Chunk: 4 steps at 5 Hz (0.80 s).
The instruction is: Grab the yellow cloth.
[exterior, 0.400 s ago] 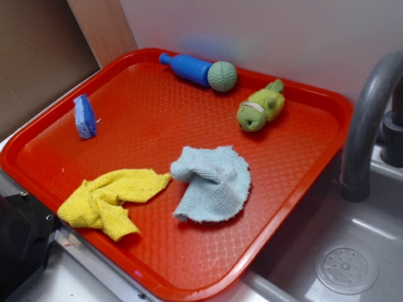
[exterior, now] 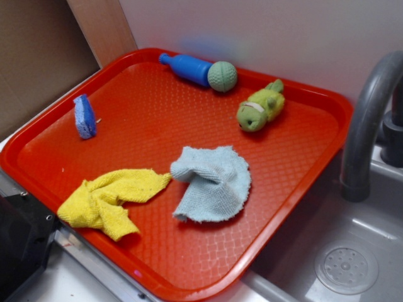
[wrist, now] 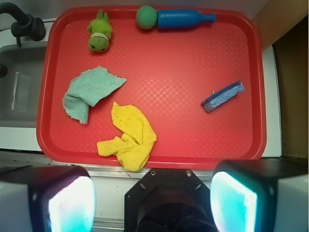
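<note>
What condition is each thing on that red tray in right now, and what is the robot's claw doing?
yellow cloth: crumpled, lying free near the tray's front edge
light blue cloth: folded over, beside the yellow one
green plush toy: lying on the tray
blue bottle: on its side, against a green ball
blue sponge: standing on edge
gripper: open, holding nothing, high above the tray

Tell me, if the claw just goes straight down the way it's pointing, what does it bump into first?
Probably the near rim of the red tray or the yellow cloth right beside it. The open claw hangs high above that edge, so depth is hard to judge.
</note>
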Tool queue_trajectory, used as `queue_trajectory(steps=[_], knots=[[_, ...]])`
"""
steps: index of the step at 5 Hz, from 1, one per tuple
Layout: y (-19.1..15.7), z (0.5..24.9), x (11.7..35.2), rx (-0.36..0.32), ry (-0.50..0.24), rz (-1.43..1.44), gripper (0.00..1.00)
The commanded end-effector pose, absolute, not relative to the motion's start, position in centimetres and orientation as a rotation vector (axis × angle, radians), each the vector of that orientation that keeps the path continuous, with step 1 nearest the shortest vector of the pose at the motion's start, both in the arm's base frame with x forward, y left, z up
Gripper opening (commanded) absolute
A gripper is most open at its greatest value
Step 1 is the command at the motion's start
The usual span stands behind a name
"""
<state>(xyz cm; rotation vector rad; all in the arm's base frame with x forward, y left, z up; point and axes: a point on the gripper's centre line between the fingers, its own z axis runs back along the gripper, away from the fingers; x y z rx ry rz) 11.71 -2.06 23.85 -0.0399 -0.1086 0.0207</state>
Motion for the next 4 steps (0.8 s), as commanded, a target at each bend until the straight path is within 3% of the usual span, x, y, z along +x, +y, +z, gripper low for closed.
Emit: queue_trajectory(steps=[1, 2, 3, 4], knots=[[-4.0, 14.4, 10.8, -0.143, -0.035, 0.141, 1.00], [-3.9, 9.4, 11.4, -0.104, -0.007, 0.103, 1.00], [-4.4, 4.7, 13.7, -0.098, 0.005, -0.041, 1.00], [-5.8, 2.8, 14.7, -0.040, 0.004, -0.110, 1.00]])
